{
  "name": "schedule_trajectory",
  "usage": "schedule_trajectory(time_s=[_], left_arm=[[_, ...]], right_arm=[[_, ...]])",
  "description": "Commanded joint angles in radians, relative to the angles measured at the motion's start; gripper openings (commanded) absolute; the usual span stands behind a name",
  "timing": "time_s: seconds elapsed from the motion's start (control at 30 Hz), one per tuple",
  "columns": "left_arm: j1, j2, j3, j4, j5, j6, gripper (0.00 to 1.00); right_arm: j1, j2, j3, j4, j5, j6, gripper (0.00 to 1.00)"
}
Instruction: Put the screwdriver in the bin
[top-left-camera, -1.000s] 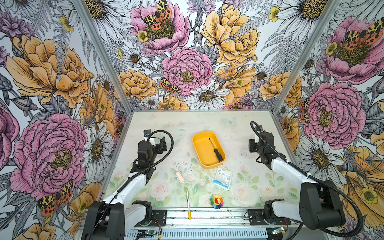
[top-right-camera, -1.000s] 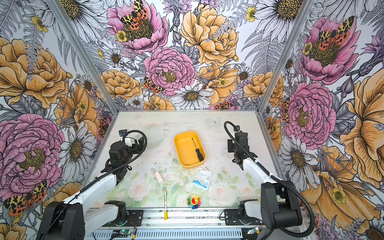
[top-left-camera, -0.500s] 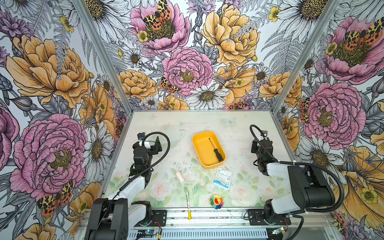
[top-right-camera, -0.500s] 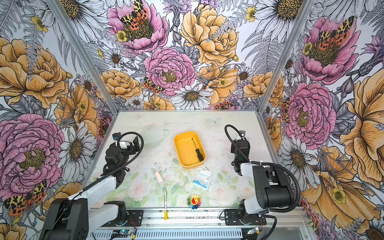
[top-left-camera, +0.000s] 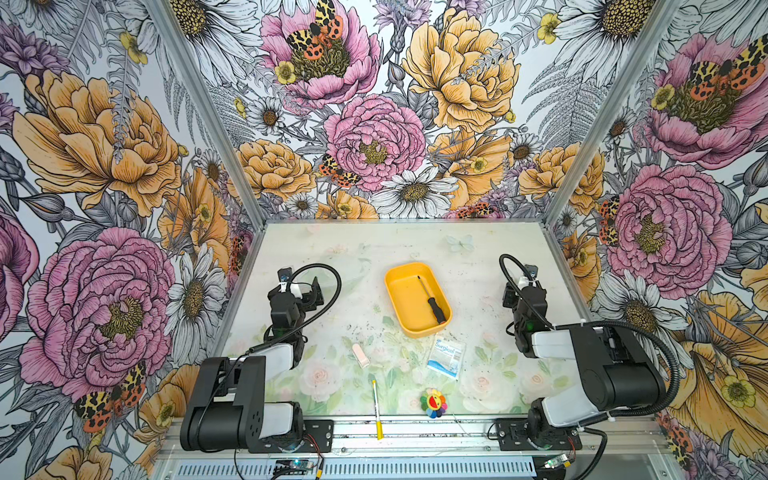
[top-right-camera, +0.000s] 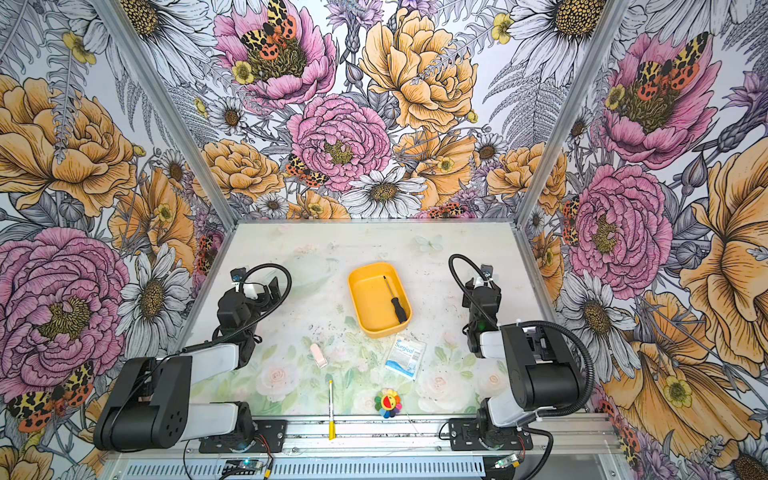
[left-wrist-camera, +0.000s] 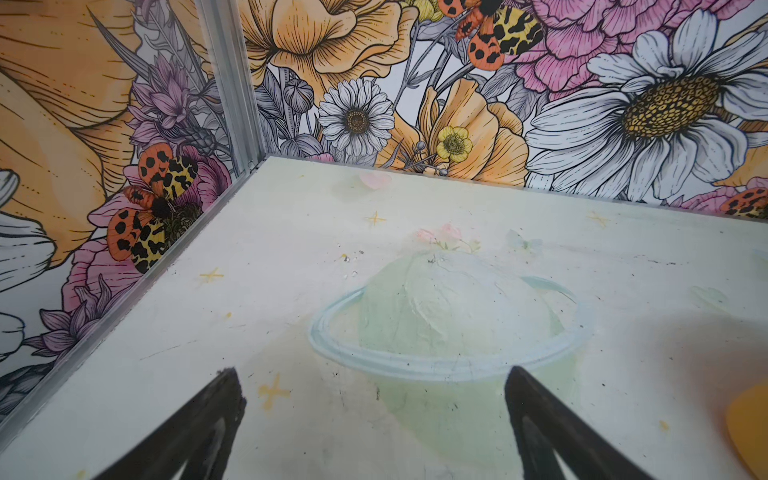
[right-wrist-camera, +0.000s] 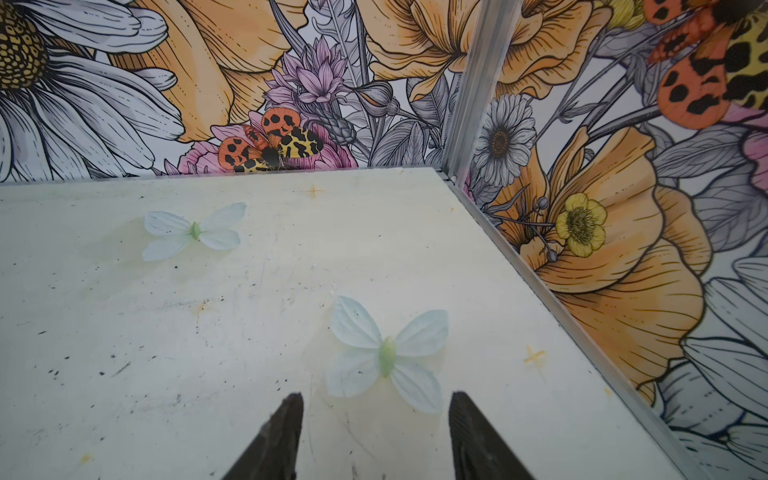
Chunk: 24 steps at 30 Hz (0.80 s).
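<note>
Lying inside the bin (top-left-camera: 401, 301), the screwdriver (top-left-camera: 432, 300) rests on the bin's floor, along the side nearer to the right arm. Its thin shaft points toward the back wall. Its black handle is at the front corner of the bin, close to the rim; I cannot tell if it touches the wall there. Both top views show this same position.

The bin stands about the middle of the bench (top-left-camera: 374, 249), between the two arms and well apart from both.

The left claw (left-wrist-camera: 372, 374) has its two fingers spread wide and nothing is between them. Under it there is only bare bench with a printed ringed planet, and a small yellow-orange corner of the bin shows at the edge of the left wrist view. The right claw (right-wrist-camera: 377, 397) is also open, but less wide, and it holds nothing. A pale printed butterfly is on the bench just ahead of its fingertips.

In front of the bin, just beside its front edge, lies a small blue and white packet (top-left-camera: 445, 357). A little pink piece (top-left-camera: 360, 356) lies more to the left. Near the front rail there are a white-and-yellow pen (top-left-camera: 376, 405) and a colourful flower toy (top-left-camera: 433, 402), both well apart from the bin.
</note>
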<state>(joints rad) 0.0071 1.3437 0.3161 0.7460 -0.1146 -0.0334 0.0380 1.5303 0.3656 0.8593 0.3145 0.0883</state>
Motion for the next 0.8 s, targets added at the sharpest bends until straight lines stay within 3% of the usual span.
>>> schedule_trajectory(time_s=[0.0,0.07,0.13,0.27,0.57,0.77], left_arm=[[0.011,0.028,0.027,0.08,0.018,0.018,0.99],[0.019,0.084,0.011,0.171,0.032,0.022,0.99],[0.039,0.154,0.017,0.239,0.117,0.023,0.99],[0.046,0.206,0.066,0.184,0.167,0.033,0.99],[0.05,0.211,0.062,0.2,0.227,0.05,0.99],[0.05,0.212,0.061,0.201,0.226,0.05,0.99]], right_arm=[[0.001,0.005,-0.005,0.068,0.011,0.003,0.58],[0.001,0.003,-0.002,0.061,0.011,0.002,0.59],[0.003,0.005,-0.004,0.069,0.011,0.001,0.62],[0.002,0.005,-0.002,0.064,0.012,0.001,0.67],[0.0,0.007,0.002,0.059,0.008,0.003,0.98],[-0.003,0.007,0.003,0.057,0.005,0.005,0.99]])
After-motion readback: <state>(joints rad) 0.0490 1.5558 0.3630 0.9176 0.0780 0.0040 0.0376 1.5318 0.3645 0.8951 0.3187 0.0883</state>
